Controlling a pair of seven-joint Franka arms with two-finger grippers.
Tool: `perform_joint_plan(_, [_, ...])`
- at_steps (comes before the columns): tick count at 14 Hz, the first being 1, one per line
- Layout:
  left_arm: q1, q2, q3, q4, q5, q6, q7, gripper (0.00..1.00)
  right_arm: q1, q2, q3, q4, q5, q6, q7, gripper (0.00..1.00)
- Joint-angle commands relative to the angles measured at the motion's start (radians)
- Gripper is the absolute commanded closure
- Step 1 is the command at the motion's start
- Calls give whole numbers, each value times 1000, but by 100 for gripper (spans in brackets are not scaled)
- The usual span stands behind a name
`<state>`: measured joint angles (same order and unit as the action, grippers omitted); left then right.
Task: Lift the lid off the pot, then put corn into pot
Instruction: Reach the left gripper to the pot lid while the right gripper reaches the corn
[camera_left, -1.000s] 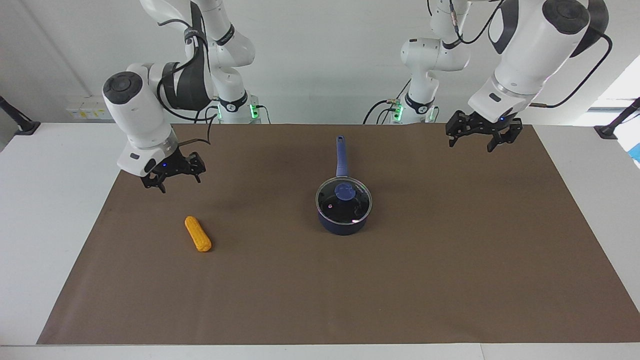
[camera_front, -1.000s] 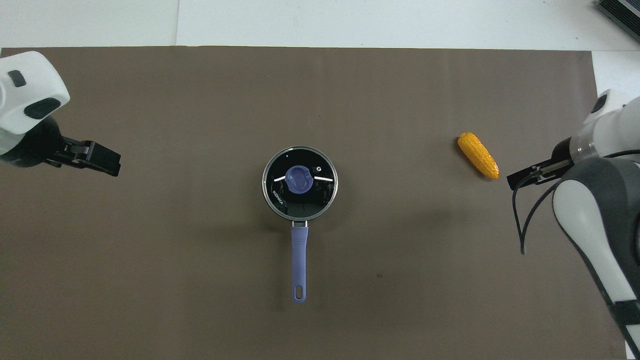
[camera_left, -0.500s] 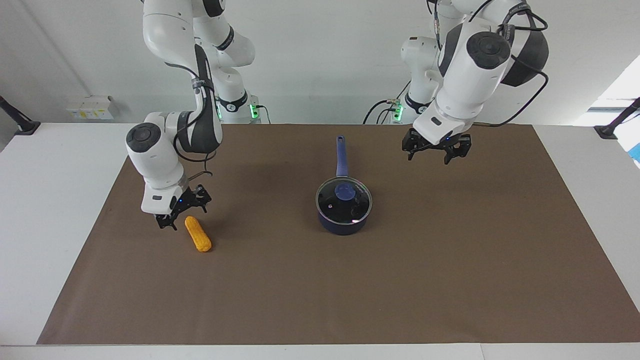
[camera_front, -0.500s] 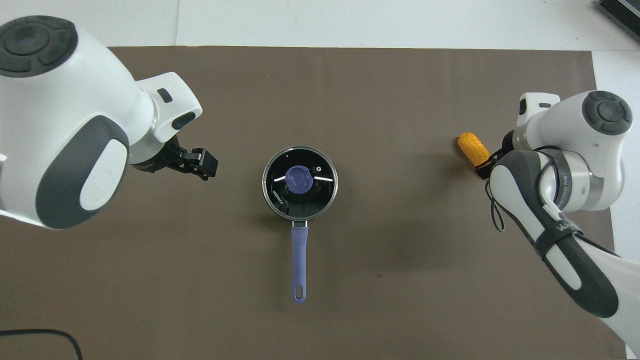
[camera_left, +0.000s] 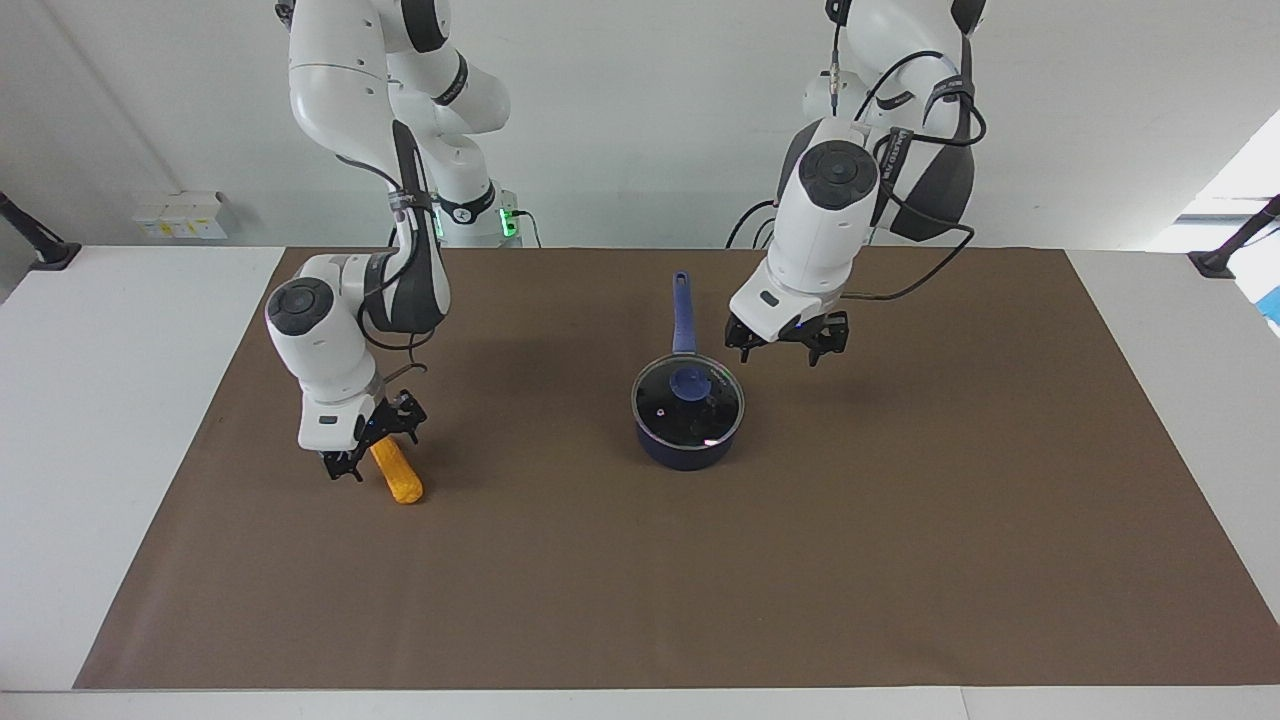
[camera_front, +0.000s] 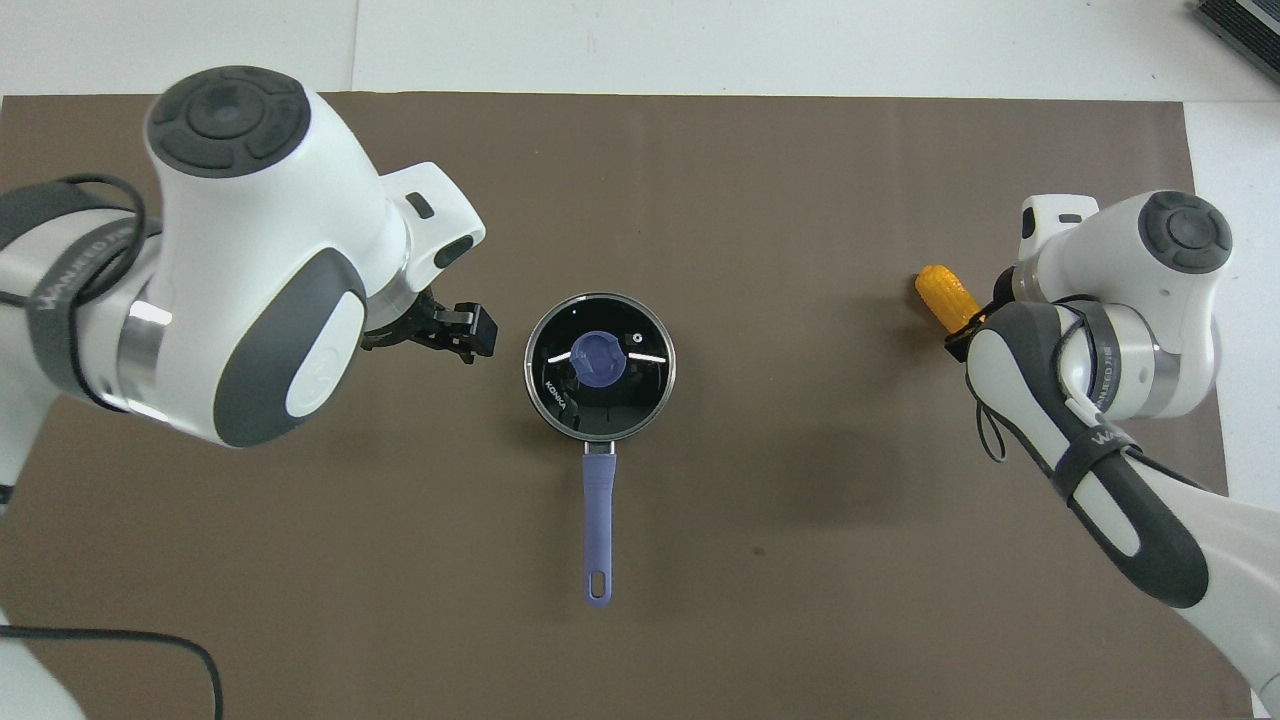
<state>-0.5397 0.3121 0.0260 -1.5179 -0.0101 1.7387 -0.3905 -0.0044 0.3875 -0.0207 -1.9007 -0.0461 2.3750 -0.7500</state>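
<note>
Brown mat (camera_left: 900, 520) covers most of the white table (camera_left: 110, 400). Navy saucepan, the pot (camera_left: 686, 447), sits around the middle of the mat, its long blue handle (camera_left: 683, 312) pointing straight toward the robots. Glass lid (camera_left: 688, 400) with a blue knob (camera_left: 689, 379) is on the pot, seated flat, metal rim lined up with the pot's rim.

Yellow-orange corn (camera_left: 400, 480) lies flat on the mat toward the right arm's end of the table, well apart from the pot, angled a bit.

Right gripper (camera_left: 372, 446) is down low at the corn's robot-side end, fingers spread wide, one on each side of that end. Cannot tell if the fingertips touch the corn or the mat; no squeeze on it, corn looks flat on the mat. In the overhead view the right wrist covers most of that end, but most of the corn shows.

Left gripper (camera_left: 787, 343) hangs in the air just beside the pot, toward the left arm's end of the table, over bare mat next to the lid's rim. Fingers spread open, holding nothing, not touching lid or handle. Overhead view shows its fingertips (camera_front: 474, 331) just short of the lid (camera_front: 600, 368) edge.
</note>
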Motion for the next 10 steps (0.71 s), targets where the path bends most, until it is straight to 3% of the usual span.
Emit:
perform_joint_plan(1, [-52, 45, 15, 5, 24, 59, -97, 0, -3, 24, 5, -6, 5, 53, -11, 0])
perform_joint_plan(3, [-66, 50, 14, 5, 13, 125, -170, 0, -3, 24, 5, -6, 5, 53, -11, 3])
perform_joint_plan(4, [-80, 48, 14, 5, 15, 133, -204, 0, -3, 24, 5, -6, 5, 52, -9, 23])
perform_joint_plan(5, [-91, 48, 14, 5, 15, 134, -215, 0, -2, 22, 5, -6, 5, 50, -6, 47])
perform_joint_plan(6, [-98, 51, 14, 5, 15, 134, -218, 0, -3, 22, 5, -6, 5, 47, 1, 78])
perform_joint_plan(7, [-127, 67, 14, 5, 19, 137, -229, 0, -3, 22, 5, -6, 11, 41, 18, 100])
perform_joint_plan(10, [-135, 71, 14, 2, 18, 150, -260, 0, -2, 22, 8, -6, 14, 35, 52, 100])
